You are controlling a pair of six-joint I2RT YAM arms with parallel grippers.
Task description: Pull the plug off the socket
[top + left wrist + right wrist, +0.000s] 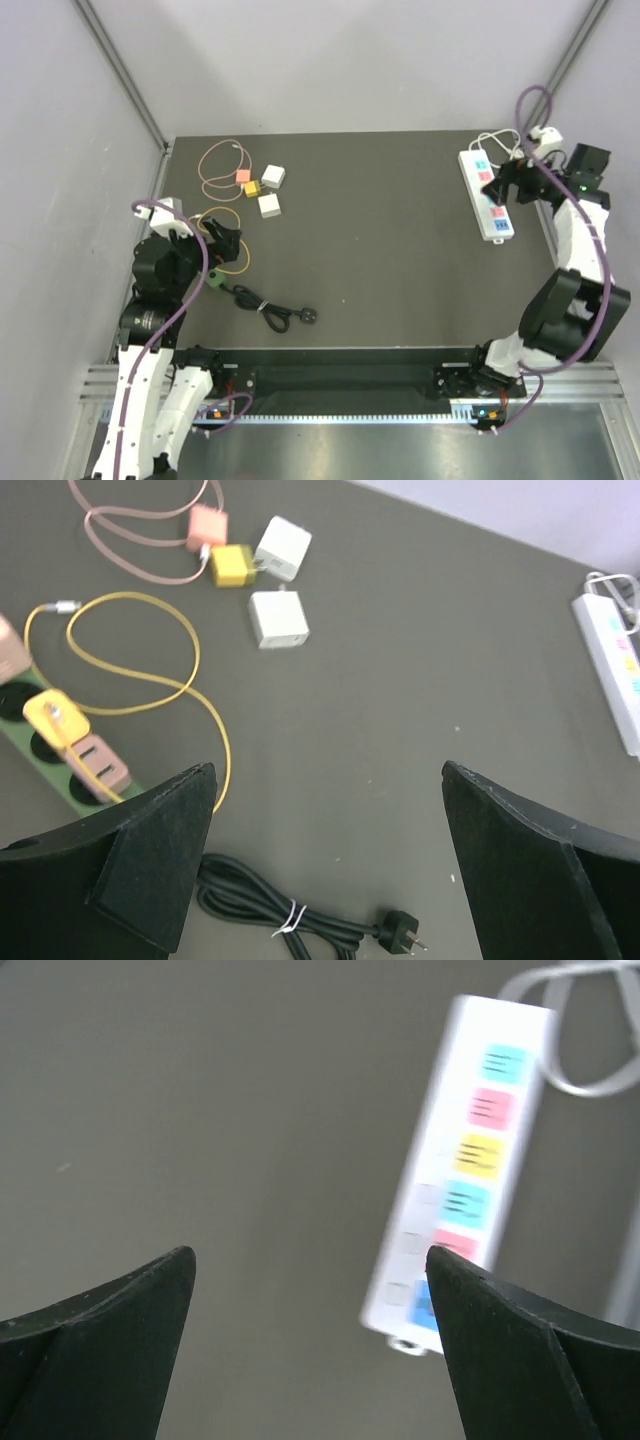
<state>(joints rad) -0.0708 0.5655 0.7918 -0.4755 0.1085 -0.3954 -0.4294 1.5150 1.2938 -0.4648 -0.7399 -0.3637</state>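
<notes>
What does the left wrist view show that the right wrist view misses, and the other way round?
Only the left wrist view: the green power strip with a yellow plug and a pink plug in it, the yellow cable, a white charger, the black cord and the open left gripper.
Only the right wrist view: the open right gripper.
Both: the white power strip and the dark table.
</notes>
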